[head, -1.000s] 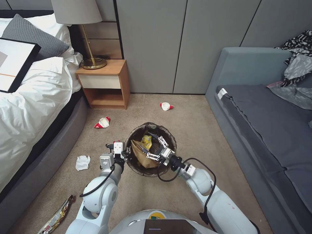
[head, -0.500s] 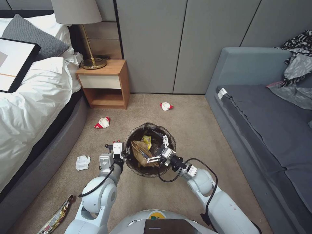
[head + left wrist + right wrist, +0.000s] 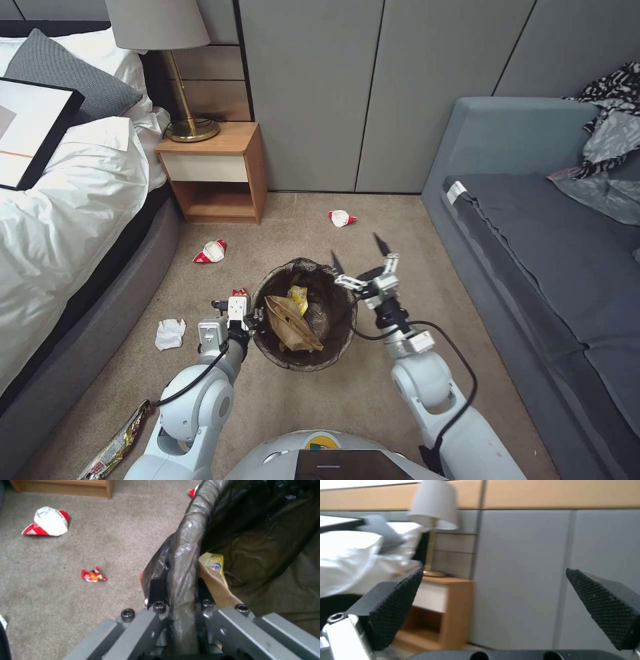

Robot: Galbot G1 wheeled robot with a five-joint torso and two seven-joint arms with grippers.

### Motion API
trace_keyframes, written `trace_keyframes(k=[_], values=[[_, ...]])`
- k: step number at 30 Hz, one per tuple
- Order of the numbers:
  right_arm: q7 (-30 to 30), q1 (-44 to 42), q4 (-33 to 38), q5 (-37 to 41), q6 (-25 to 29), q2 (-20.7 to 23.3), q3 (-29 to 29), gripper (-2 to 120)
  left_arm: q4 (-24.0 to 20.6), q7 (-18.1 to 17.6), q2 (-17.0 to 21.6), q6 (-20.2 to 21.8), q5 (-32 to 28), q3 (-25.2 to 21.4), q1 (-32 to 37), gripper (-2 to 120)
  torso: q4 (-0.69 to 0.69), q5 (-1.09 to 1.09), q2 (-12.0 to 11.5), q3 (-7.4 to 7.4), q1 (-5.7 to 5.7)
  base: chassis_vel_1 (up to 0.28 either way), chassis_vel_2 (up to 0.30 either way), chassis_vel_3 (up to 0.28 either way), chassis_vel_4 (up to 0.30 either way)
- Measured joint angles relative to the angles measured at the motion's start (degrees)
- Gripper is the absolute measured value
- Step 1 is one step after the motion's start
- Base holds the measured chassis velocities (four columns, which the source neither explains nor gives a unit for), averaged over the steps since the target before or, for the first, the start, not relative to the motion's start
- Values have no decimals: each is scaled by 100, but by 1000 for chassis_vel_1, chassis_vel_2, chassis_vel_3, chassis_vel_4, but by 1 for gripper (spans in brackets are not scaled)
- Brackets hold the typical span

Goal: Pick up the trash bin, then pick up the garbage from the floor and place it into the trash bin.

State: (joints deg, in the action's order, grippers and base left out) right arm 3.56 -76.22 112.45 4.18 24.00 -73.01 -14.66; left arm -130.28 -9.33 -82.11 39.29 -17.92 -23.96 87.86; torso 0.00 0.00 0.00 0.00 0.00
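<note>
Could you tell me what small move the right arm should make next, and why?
Probably swing the open, empty right gripper toward the red-and-white wrapper on the carpet just ahead of it. The brown paper bag already lies in the trash bin, whose rim the left gripper clamps, and that wrapper looks nearest.

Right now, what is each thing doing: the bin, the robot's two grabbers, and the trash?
Round bag-lined trash bin: upright, gripped at its rim.
Left gripper: shut on the bin's rim.
Right gripper: open, empty, beside the bin.
Flat brown paper bag: inside the bin.
Yellow wrapper: inside the bin.
Red-and-white wrappers: crumpled on the carpet.
White tissue wad: on the carpet.
Foil wrapper: on the carpet.
</note>
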Motion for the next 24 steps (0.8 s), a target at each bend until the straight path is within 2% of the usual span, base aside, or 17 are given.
trace_keyframes(k=[2, 3, 5, 6, 7, 13, 24], values=[[-305, -278, 166, -81, 94, -60, -312, 100, -7, -9, 41, 2, -8, -20, 3, 0, -1, 0, 0, 0, 0, 0, 0, 0, 0], [-506, -519, 258, -154, 323, -138, -600, 100, -7, -20, 46, 2, -10, -27, 3, 0, 0, 0, 0, 0, 0, 0, 0, 0, 0], [-623, -655, 292, -157, 464, -210, -751, 100, -7, -23, 43, 0, -10, -29, 7, 0, 0, 0, 0, 0, 0, 0, 0, 0, 0], [-729, -905, 277, -231, 875, -385, -1049, 100, -7, -26, 37, -14, -7, -36, 27, 0, -1, 0, 0, 0, 0, 0, 0, 0, 0], [-760, -1006, 221, -301, 1031, -447, -1154, 100, -7, -28, 37, -24, -5, -49, 31, 0, 0, -1, 0, 0, 0, 0, 0, 0, 0], [-877, -1311, -145, -454, 1428, -622, -1284, 100, 24, -34, 55, -64, -6, -127, 16, 0, -1, 0, 0, 0, 0, 0, 0, 0, 0], [-741, -1201, -475, -370, 1428, -804, -1243, 100, 18, -37, 42, -105, -24, -197, -22, 0, 1, 0, 0, 0, 0, 0, 0, 0, 0]])
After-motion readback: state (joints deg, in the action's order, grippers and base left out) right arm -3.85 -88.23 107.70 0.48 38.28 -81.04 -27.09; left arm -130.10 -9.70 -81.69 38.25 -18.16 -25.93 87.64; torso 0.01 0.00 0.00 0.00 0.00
